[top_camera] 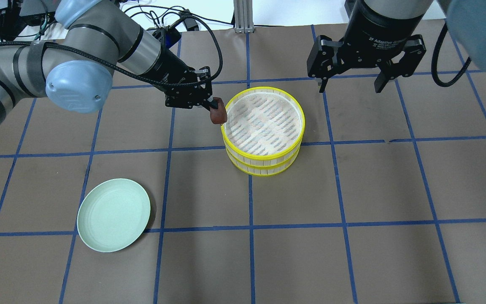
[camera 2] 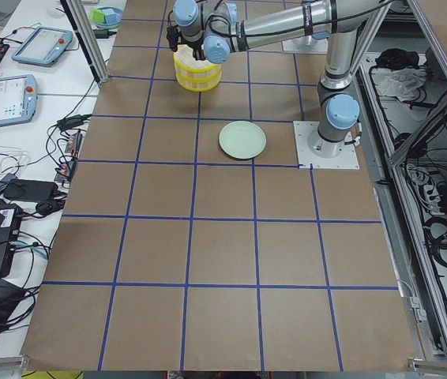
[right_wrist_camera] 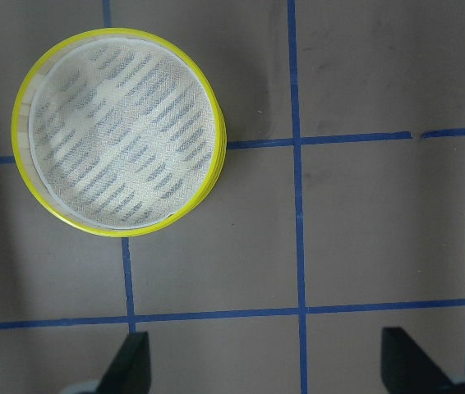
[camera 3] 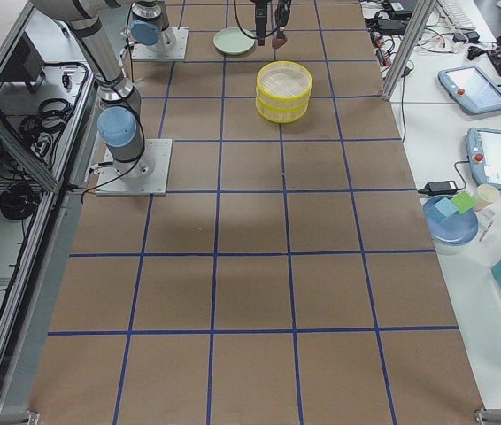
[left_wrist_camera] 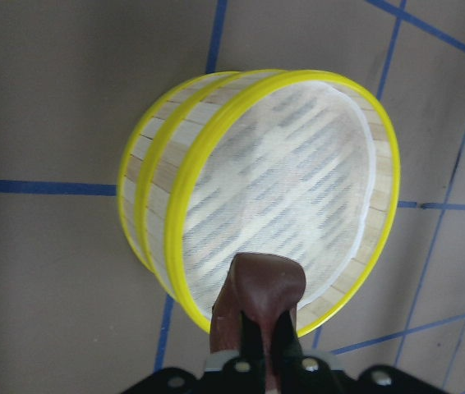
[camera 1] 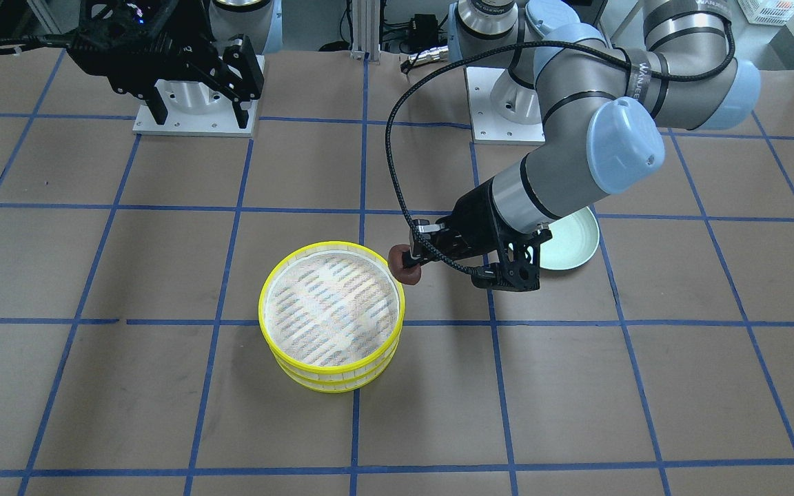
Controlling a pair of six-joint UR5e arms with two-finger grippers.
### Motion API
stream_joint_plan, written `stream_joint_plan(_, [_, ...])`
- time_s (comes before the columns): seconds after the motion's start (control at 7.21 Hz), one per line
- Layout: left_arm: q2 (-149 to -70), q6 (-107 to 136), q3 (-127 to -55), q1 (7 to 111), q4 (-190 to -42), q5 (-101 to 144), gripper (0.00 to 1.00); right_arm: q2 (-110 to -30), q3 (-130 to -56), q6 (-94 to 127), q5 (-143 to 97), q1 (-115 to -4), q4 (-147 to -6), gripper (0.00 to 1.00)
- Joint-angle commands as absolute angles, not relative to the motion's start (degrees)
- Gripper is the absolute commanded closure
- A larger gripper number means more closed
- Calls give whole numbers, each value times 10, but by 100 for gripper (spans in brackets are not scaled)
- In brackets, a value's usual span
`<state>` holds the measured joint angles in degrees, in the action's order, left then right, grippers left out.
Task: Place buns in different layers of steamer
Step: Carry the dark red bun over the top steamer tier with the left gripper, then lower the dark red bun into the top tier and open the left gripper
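The steamer (top_camera: 263, 128), two stacked yellow-rimmed trays, stands mid-table; its top mesh floor is bare. It also shows in the front view (camera 1: 331, 313), the left wrist view (left_wrist_camera: 282, 189) and the right wrist view (right_wrist_camera: 117, 139). My left gripper (top_camera: 215, 110) is shut on the dark reddish-brown bun (top_camera: 218, 114) and holds it just above the steamer's rim on my left side; the bun shows in the front view (camera 1: 404, 265) and the left wrist view (left_wrist_camera: 261, 295). My right gripper (top_camera: 349, 86) is open and empty, high behind the steamer. The cream bun is out of view.
An empty pale green plate (top_camera: 113, 214) lies on the table near my left front, also in the front view (camera 1: 573, 241). Brown paper with blue tape grid covers the table. Tablets and cables lie beyond the table's edges in the side views.
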<state>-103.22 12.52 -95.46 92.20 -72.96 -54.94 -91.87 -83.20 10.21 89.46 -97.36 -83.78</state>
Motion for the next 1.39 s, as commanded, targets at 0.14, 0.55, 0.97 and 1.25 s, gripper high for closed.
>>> stream_joint_plan(0.14, [-1063, 170, -960, 942, -685, -511, 100, -919, -832, 102, 895, -973, -838, 0])
stream_joint_plan(0.55, [-1086, 173, -962, 959, -669, -530, 74, -919, -832, 102, 896, -973, -838, 0])
stream_joint_plan(0.97, [-1085, 232, -961, 971, -668, -530, 14, -920, -832, 77, 911, -976, -841, 0])
stream_joint_plan(1.25, [-1070, 253, -954, 976, -662, -573, 0, -920, -833, 78, 906, -977, -841, 0])
